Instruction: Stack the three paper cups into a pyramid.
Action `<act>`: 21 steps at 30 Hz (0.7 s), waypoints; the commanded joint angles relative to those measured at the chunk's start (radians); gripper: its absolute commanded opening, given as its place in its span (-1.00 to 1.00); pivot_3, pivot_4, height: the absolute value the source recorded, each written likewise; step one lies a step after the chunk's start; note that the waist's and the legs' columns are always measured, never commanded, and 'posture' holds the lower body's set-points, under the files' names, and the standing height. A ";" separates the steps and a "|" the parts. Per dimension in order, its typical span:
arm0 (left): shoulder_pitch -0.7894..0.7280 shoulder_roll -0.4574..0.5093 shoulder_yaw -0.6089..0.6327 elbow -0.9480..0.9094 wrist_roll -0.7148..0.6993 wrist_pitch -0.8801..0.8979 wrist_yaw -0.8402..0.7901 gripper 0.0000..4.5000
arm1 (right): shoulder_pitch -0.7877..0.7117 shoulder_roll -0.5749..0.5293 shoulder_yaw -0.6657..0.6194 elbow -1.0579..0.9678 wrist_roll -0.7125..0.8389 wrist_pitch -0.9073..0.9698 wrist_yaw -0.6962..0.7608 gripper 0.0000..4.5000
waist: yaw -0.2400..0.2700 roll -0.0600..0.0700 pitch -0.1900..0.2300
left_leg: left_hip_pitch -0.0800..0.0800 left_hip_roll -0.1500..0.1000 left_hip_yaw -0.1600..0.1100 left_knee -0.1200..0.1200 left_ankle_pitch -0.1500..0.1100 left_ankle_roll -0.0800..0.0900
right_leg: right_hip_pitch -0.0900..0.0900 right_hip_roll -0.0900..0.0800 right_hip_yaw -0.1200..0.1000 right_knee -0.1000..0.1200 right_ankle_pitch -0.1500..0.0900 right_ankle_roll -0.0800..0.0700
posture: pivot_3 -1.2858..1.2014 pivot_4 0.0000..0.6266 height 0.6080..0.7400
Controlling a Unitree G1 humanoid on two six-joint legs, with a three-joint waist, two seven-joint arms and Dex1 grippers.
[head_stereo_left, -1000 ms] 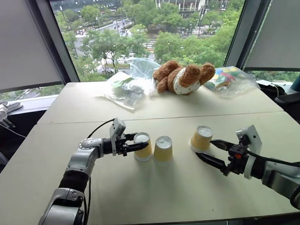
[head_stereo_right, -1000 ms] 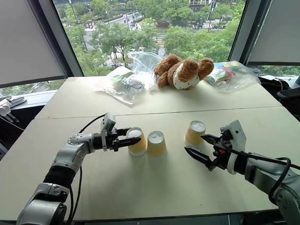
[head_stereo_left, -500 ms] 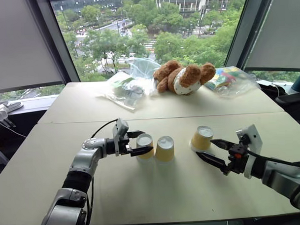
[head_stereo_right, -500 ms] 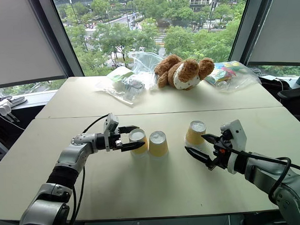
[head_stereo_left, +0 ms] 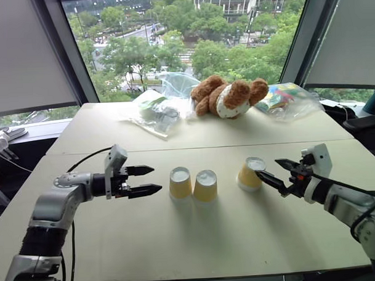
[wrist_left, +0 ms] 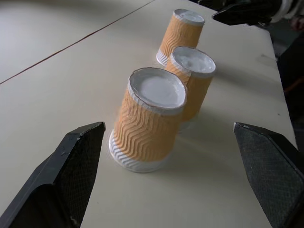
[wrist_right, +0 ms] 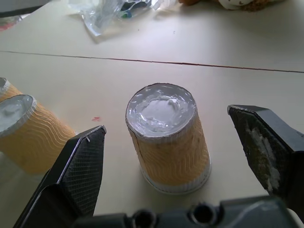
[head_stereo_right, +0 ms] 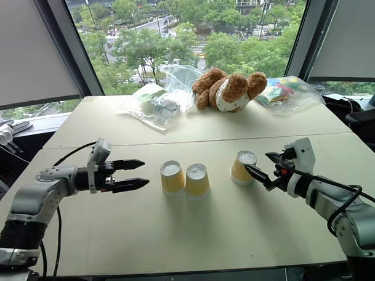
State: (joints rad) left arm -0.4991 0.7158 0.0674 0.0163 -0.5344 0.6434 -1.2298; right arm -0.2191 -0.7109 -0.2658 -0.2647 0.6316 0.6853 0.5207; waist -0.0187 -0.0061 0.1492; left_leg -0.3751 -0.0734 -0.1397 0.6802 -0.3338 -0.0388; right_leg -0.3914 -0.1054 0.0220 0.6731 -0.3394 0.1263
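Yellow cups: two (head_stereo_left: 180, 182) (head_stereo_left: 205, 185) touch, upside down, ahead of the left gripper (head_stereo_left: 146, 180), spread wide and empty; the third (head_stereo_left: 251, 173) sits just ahead of the right gripper's (head_stereo_left: 276, 172) wide fingers.

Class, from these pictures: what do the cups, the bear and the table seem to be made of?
Cups: likely paper, matt, with a wavy embossed yellow wall and white rims.
Bear: plush fabric, judging by its fuzzy brown pile.
Table: smooth, matt beige top, perhaps laminate; the look leaves it open.
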 commanded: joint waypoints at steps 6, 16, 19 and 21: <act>0.077 0.055 0.096 -0.191 -0.120 0.127 0.084 0.97 | -0.121 0.060 0.049 0.153 -0.068 -0.087 0.049 1.00 | 0.000 0.000 0.000 | 0.000 0.000 0.000 0.000 0.000 0.000 | 0.000 0.000 0.000 0.000 0.000 0.000 | 0.03 -0.52 1.00; 0.097 0.055 0.109 -0.226 -0.157 0.139 0.153 0.97 | -0.194 0.111 0.088 0.285 -0.125 -0.147 0.092 1.00 | -0.002 0.000 0.000 | 0.000 0.000 0.000 -0.001 0.000 0.000 | -0.001 0.000 0.000 -0.001 0.000 0.000 | 0.03 -0.52 1.00; 0.104 0.056 0.110 -0.226 -0.160 0.134 0.160 1.00 | -0.199 0.114 0.090 0.298 -0.136 -0.158 0.100 0.64 | -0.002 0.000 0.000 | 0.000 0.000 0.000 -0.001 0.000 0.000 | 0.000 0.000 0.000 -0.001 0.000 0.000 | 0.03 -0.52 1.00; 0.106 0.059 0.110 -0.224 -0.163 0.132 0.162 1.00 | -0.202 0.118 0.089 0.303 -0.140 -0.161 0.102 0.18 | -0.002 0.000 0.000 | 0.000 0.000 0.000 -0.001 0.000 0.000 | 0.000 0.000 0.000 -0.001 0.000 0.000 | 0.03 -0.52 1.00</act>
State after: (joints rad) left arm -0.3939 0.7615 0.1421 -0.1801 -0.6809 0.7894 -1.0694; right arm -0.4043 -0.6006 -0.1624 0.0468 0.4935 0.5476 0.6159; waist -0.0203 -0.0056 0.1495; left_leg -0.3752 -0.0733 -0.1395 0.6795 -0.3338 -0.0390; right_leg -0.3920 -0.1054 0.0220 0.6725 -0.3394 0.1263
